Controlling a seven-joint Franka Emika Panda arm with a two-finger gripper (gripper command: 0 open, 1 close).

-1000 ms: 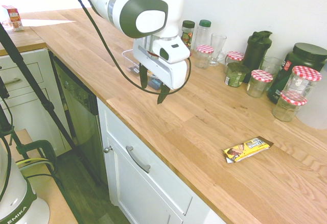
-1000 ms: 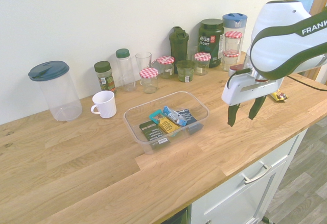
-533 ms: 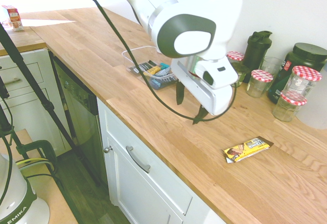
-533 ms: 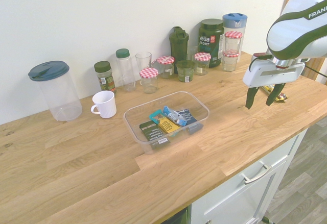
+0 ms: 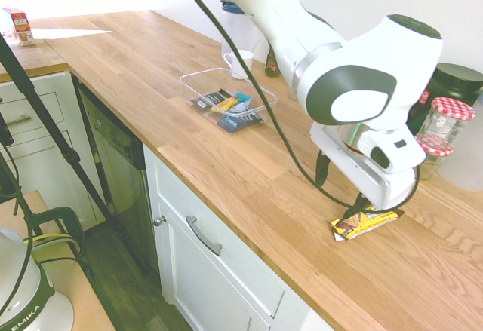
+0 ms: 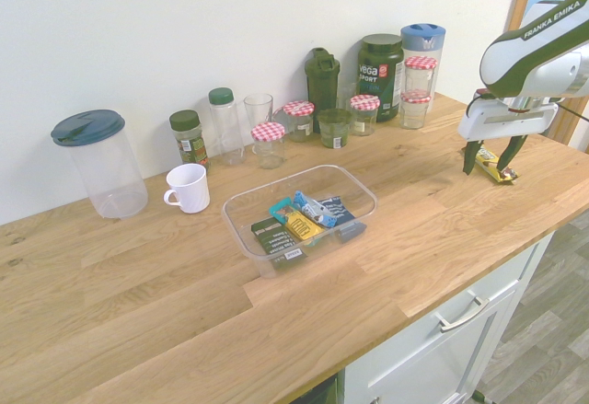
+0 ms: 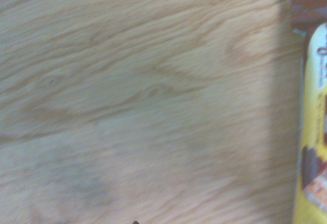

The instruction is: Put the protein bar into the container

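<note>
The protein bar (image 5: pixel 364 222) lies flat on the wooden desk (image 5: pixel 249 165) near its front edge, well apart from the container (image 6: pixel 300 217). Its wrapper is shiny yellow with dark brown ends and dark print; in the wrist view it (image 7: pixel 312 132) shows as a yellow strip with a brown patch. The gripper (image 5: pixel 341 197) hangs just above the bar, pointing down, its fingers spread wide and holding nothing. The clear, shallow container sits on the desk with several small packets (image 6: pixel 306 220) inside it.
</note>
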